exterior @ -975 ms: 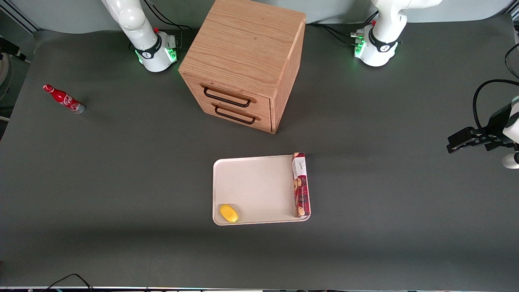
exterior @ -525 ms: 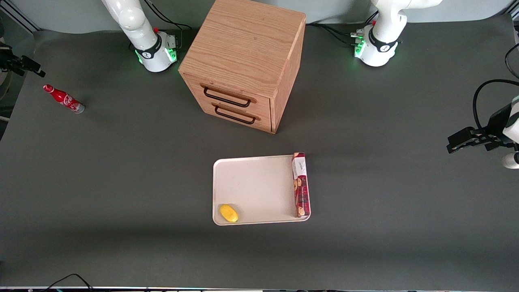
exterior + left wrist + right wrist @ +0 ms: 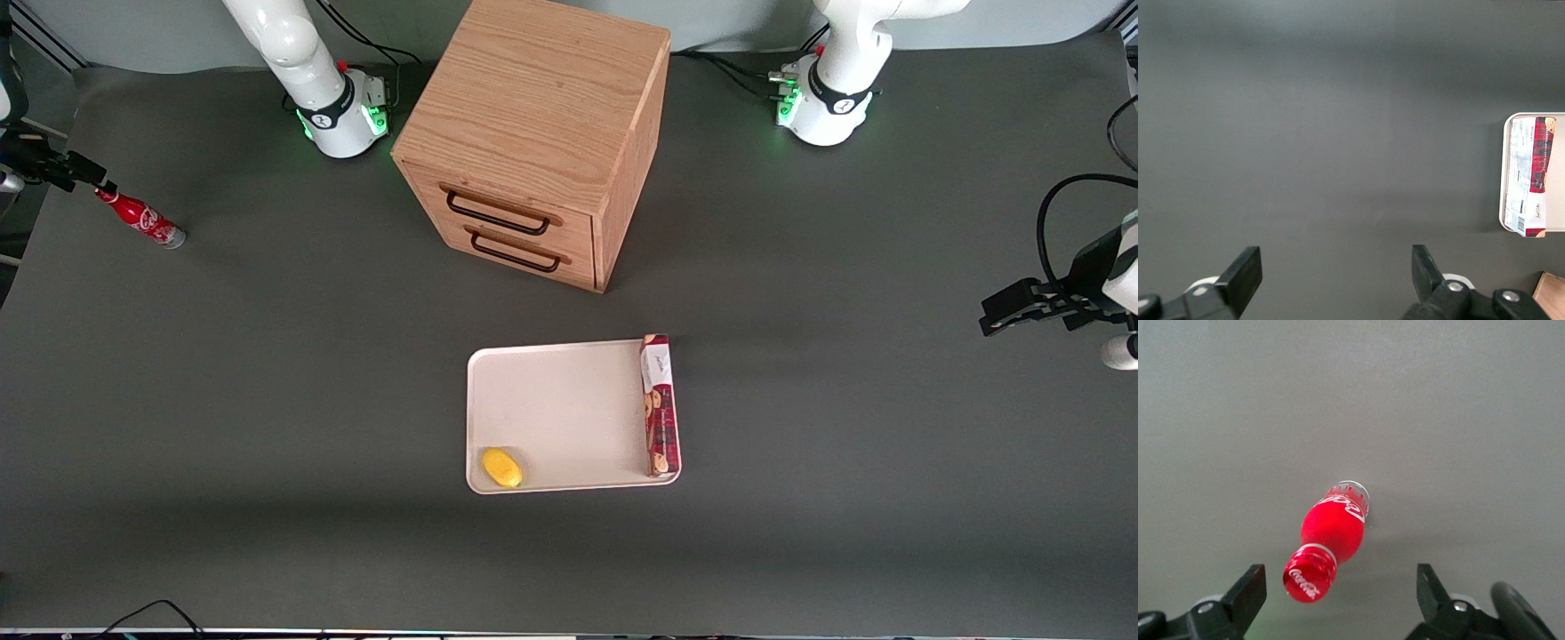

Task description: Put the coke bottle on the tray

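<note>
1. Tray (image 3: 569,409): off-white, low rim, lying flat on the dark grey table (image 3: 267,400), nearer the front camera than the wooden drawer cabinet (image 3: 533,142).
2. In the tray: a long red cookie box (image 3: 659,405) lies along the short edge toward the parked arm's end; a small lemon (image 3: 501,468) sits in the corner nearest the camera, toward the working arm's end. The two are well apart, with bare tray floor between them.
3. The left wrist view catches the same cookie box (image 3: 1529,176) against the tray rim (image 3: 1503,175).
4. Cabinet: two drawers, both shut, dark handles facing the camera at a slight angle.
5. Coke bottle (image 3: 140,215): upright on the table close to the table edge at the working arm's end, well apart from the tray and cabinet. It stands alone, nothing touching it (the wrist view shows the red cap and white script from above) (image 3: 1328,539).
6. Gripper (image 3: 76,169): at that same table edge, just above and beside the bottle's cap. In the right wrist view its fingers (image 3: 1248,590) are spread wide, the bottle between them and ungrasped.
7. Open room: bare table all round the bottle, and a wide clear stretch from it across to the tray.
</note>
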`<state>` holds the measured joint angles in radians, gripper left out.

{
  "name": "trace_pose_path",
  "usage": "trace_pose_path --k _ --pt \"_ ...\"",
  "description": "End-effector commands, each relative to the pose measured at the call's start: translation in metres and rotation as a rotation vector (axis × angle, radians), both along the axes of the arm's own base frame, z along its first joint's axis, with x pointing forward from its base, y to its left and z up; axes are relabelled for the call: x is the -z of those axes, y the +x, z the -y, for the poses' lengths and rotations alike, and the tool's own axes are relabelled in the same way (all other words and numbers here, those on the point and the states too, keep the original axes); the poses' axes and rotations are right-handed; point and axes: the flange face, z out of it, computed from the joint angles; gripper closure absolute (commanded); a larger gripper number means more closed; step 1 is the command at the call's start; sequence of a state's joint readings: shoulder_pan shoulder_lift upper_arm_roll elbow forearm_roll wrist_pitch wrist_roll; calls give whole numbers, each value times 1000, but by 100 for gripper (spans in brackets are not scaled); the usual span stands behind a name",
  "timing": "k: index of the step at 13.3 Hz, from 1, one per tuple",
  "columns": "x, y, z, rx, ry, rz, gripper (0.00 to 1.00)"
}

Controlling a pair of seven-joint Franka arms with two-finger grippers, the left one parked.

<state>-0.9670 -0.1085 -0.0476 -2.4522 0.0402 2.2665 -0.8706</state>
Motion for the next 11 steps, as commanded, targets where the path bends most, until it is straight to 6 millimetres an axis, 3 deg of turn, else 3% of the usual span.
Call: trace_pose_path --k 1,11 --pt "11 -5 -3 -7 3 24 0" --pt "21 -7 -4 -4 8 19 0"
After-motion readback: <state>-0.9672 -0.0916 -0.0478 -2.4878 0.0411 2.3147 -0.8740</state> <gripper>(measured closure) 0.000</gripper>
